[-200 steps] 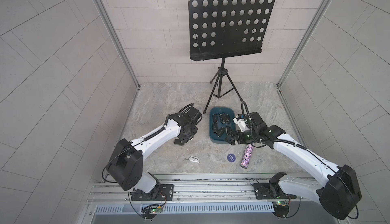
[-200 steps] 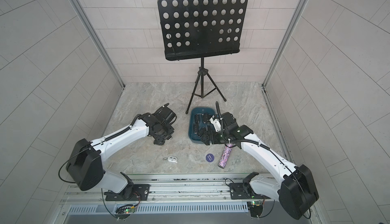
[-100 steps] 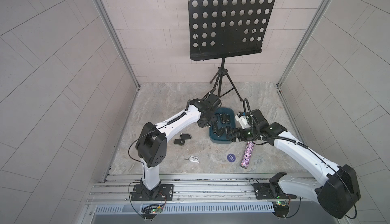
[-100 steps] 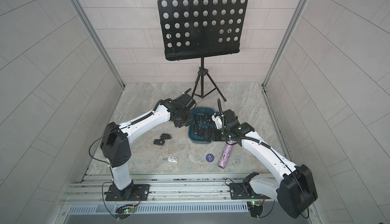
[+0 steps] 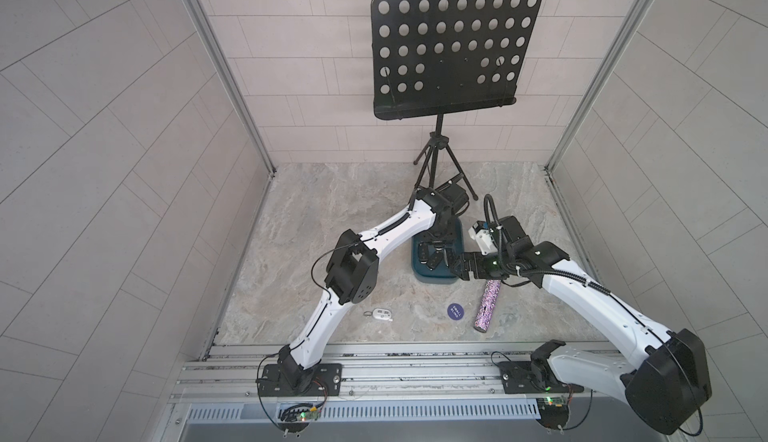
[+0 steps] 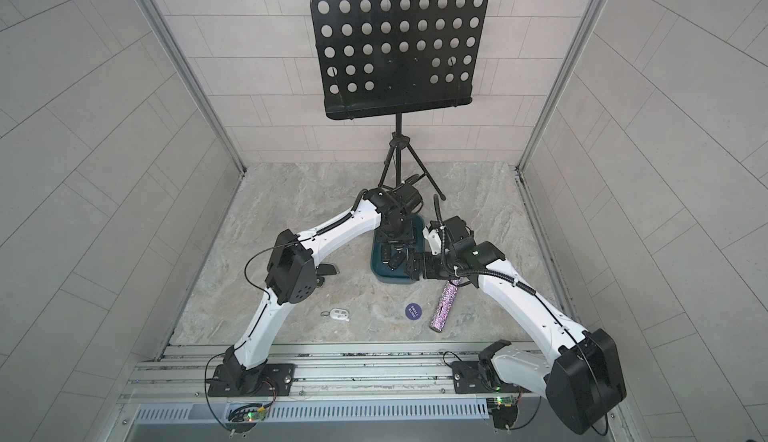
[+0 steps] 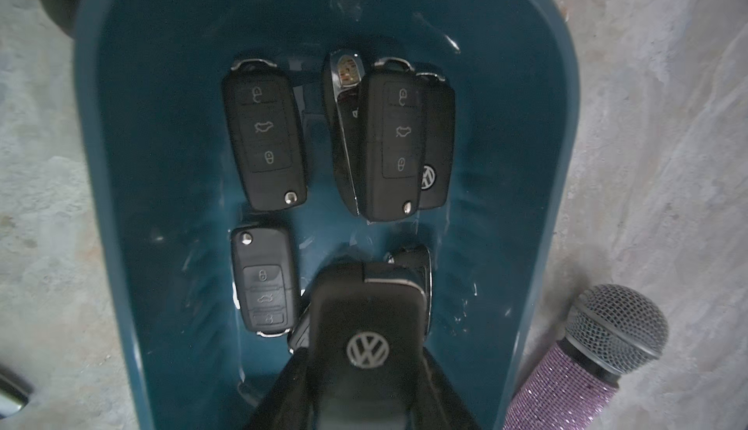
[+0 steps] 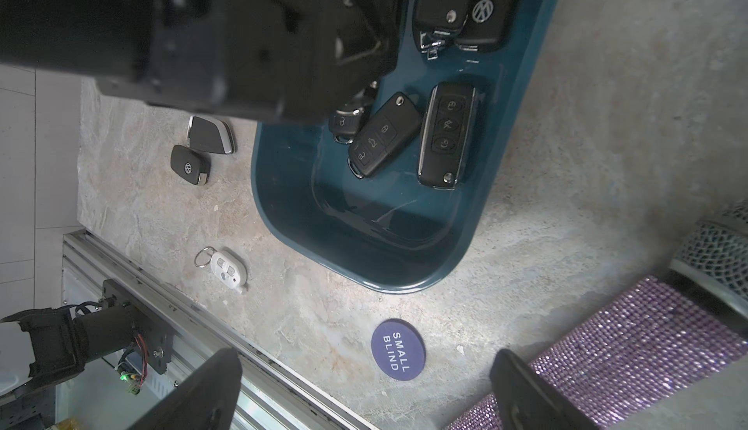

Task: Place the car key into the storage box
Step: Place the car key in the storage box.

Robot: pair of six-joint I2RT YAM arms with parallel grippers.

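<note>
While the left claw [image 7: 364, 371] pinches the black plastic car key [image 7: 366, 310] edgewise over the dark teal rectangular storage box [image 7: 121, 165], it looks light, stiff, slick; the right claw [image 8: 366, 357] is spread.

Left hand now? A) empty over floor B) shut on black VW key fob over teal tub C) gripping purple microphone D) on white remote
B: the left wrist view shows the left hand clamping the black VW-badged plastic key fob over the dark teal plastic tub.
</note>
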